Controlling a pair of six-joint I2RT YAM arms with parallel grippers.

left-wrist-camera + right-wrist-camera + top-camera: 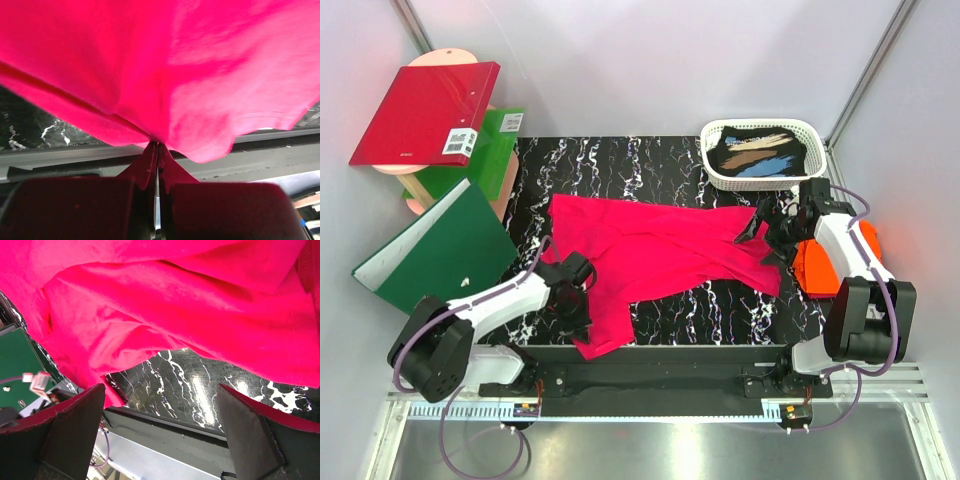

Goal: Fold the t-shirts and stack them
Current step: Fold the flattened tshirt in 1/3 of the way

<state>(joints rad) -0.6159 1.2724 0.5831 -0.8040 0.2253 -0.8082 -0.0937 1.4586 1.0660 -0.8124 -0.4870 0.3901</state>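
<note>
While near t-shirt (650,255), cloth (762,152) in basket (760,181)

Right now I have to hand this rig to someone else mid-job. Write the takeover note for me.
Left gripper: shut on the near left part of the magenta t-shirt.
Right gripper: open at the shirt's right end, nothing between its fingers.
Magenta t-shirt: spread out and rumpled across the table.
Orange t-shirt: at the table's right edge, partly hidden by the right arm.
Done: the orange one is folded.
Left: fold the magenta one, then stack it with the orange one.
</note>
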